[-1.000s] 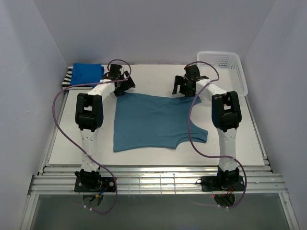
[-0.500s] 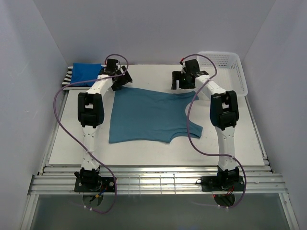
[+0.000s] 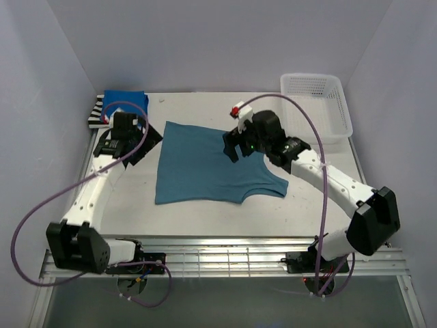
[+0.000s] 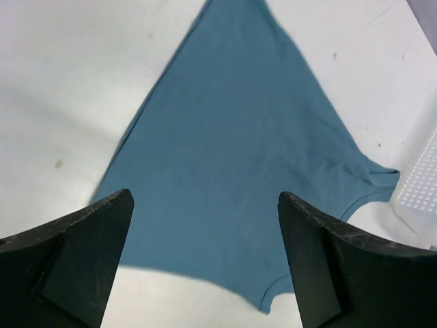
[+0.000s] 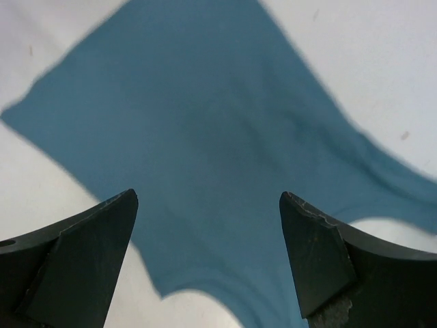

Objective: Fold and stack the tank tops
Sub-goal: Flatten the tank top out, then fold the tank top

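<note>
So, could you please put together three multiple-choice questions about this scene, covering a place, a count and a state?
1. Where does the basket stand on the table?
A. near left corner
B. far right corner
C. centre

2. How many tops are in view?
A. two
B. four
C. three

3. How is the teal top lying?
A. spread flat, not held
B. folded on the pile
C. bunched in the basket

Answers:
1 B: the top view shows it at the far right corner.
2 C: there is the teal top, plus a blue top folded on a striped top at the far left.
3 A: it lies flat mid-table, and the left hand and right hand are both open and empty.
</note>
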`<action>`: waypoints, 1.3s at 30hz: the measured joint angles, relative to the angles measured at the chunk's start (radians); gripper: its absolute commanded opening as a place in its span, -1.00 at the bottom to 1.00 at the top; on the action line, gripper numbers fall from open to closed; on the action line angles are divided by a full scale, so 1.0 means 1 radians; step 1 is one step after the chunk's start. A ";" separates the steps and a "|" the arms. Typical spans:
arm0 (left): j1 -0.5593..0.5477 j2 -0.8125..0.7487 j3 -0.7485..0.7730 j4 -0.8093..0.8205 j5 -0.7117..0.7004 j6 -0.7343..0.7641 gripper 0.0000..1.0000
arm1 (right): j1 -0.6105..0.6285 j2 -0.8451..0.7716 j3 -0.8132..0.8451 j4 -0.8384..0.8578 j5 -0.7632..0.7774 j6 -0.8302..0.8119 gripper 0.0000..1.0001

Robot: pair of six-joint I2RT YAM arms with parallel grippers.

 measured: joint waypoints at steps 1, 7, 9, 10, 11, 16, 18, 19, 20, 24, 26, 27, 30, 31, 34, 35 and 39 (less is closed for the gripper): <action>0.000 -0.081 -0.060 -0.022 -0.016 -0.031 0.96 | 0.022 -0.035 -0.066 0.014 0.010 0.001 0.80; 0.002 -0.294 -0.378 -0.146 -0.035 -0.152 0.96 | 0.159 -0.209 -0.424 -0.003 0.066 0.068 0.80; 0.002 -0.288 -0.465 -0.179 -0.029 -0.183 0.96 | 0.177 -0.247 -0.475 -0.008 0.070 0.090 0.80; 0.002 -0.280 -0.496 -0.189 -0.025 -0.195 0.96 | 0.183 -0.261 -0.491 -0.009 0.074 0.101 0.80; 0.002 -0.271 -0.520 -0.191 -0.021 -0.206 0.96 | 0.189 -0.272 -0.502 -0.008 0.079 0.108 0.80; 0.002 -0.224 -0.571 -0.166 -0.011 -0.252 0.96 | 0.203 -0.287 -0.530 -0.008 0.106 0.134 0.80; 0.002 -0.206 -0.583 -0.146 -0.012 -0.266 0.96 | 0.204 -0.286 -0.537 -0.011 0.114 0.139 0.80; 0.002 -0.196 -0.589 -0.140 -0.012 -0.274 0.96 | 0.204 -0.286 -0.539 -0.013 0.118 0.143 0.80; 0.002 -0.188 -0.597 -0.129 -0.013 -0.280 0.90 | 0.204 -0.286 -0.541 -0.014 0.122 0.146 0.80; 0.002 -0.155 -0.635 -0.095 -0.014 -0.299 0.76 | 0.204 -0.284 -0.545 -0.020 0.136 0.154 0.80; 0.002 -0.149 -0.634 -0.095 -0.015 -0.301 0.62 | 0.204 -0.284 -0.548 -0.020 0.138 0.157 0.80; 0.002 -0.145 -0.632 -0.095 -0.015 -0.303 0.56 | 0.204 -0.284 -0.550 -0.021 0.138 0.157 0.80; 0.002 -0.122 -0.621 -0.092 -0.017 -0.303 0.25 | 0.210 -0.283 -0.560 -0.025 0.129 0.152 0.80; 0.002 -0.114 -0.616 -0.090 -0.017 -0.304 0.18 | 0.217 -0.279 -0.563 -0.030 0.127 0.149 0.81; 0.002 -0.095 -0.608 -0.064 -0.011 -0.301 -0.20 | 0.253 -0.256 -0.563 -0.045 0.128 0.124 0.85; 0.002 -0.091 -0.608 -0.055 -0.009 -0.300 -0.37 | 0.263 -0.246 -0.563 -0.046 0.129 0.118 0.86; 0.002 -0.079 -0.610 0.004 0.018 -0.294 -1.00 | 0.298 -0.158 -0.547 -0.062 0.154 0.092 0.96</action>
